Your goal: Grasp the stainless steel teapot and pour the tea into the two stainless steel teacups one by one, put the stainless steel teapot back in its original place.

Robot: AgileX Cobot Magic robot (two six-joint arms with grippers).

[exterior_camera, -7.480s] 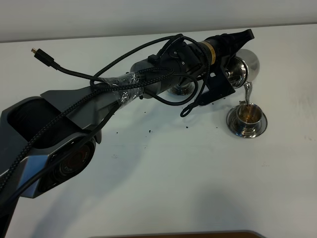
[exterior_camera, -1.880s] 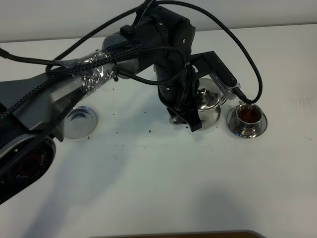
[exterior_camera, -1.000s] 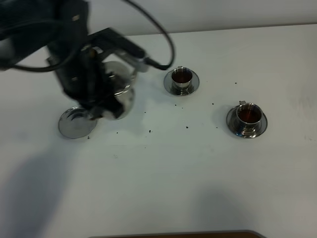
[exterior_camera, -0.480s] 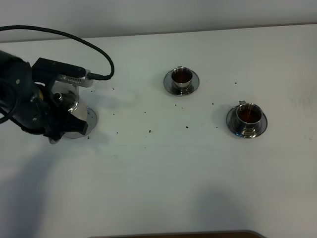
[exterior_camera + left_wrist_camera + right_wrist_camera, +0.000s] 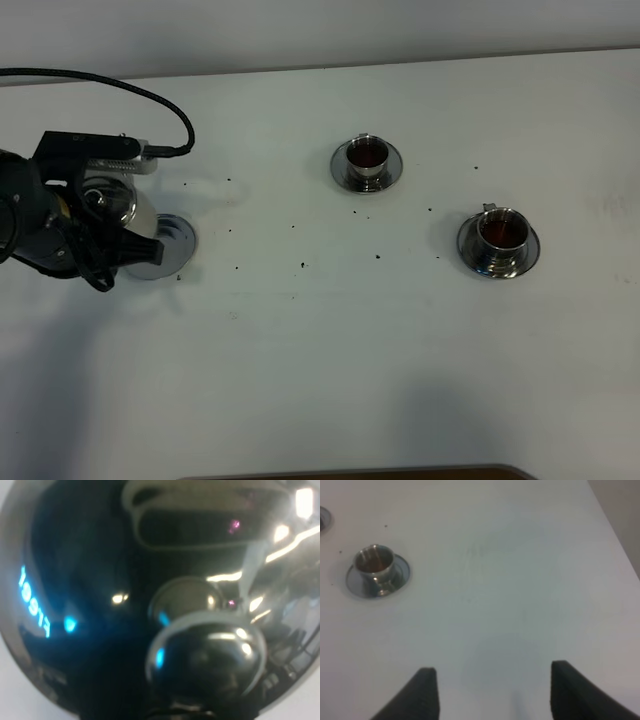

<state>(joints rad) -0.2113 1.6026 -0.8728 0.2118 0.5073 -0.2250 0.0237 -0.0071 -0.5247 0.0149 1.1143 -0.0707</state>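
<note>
The left gripper [image 5: 85,235] is closed on the teapot [image 5: 110,205] at the far left of the table [image 5: 320,350], partly over the coaster [image 5: 170,245]. The two cups [image 5: 366,158] [image 5: 499,232] stand on saucers, filled with tea. The right gripper [image 5: 487,692] is wide, empty.

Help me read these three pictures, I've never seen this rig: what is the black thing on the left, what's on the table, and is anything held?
The wide picture looks down from a fixed high camera. The black shape is the robot's left gripper, shut on the stainless steel teapot, partly over a round steel coaster. Two steel teacups on saucers, one farther back, one to the right, hold brown tea. The white table carries dark specks. The shiny dark picture is the left wrist camera, filled by the teapot. The last is the right wrist camera: the right gripper, open and empty, above the table.
</note>
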